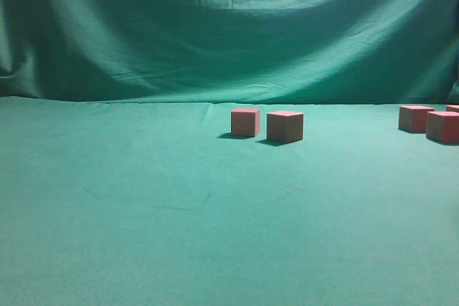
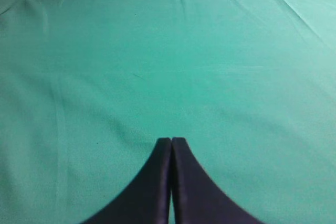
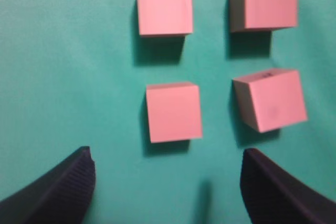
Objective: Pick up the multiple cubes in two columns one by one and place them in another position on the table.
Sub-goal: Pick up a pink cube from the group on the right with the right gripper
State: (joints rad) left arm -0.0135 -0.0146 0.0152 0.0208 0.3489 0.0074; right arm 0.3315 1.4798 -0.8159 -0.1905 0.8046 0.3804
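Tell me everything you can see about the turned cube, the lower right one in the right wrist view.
The turned cube is salmon-pink and matte, with sharp edges. It rests on the green cloth table, rotated out of line with the three square-set cubes around it, and touches none of them. A faint dark spot shows on one side face. The open right gripper hangs above, not touching it.

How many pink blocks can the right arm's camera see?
4 cubes: upper left, upper right, lower left, and lower right, which sits askew. More may lie outside this view.
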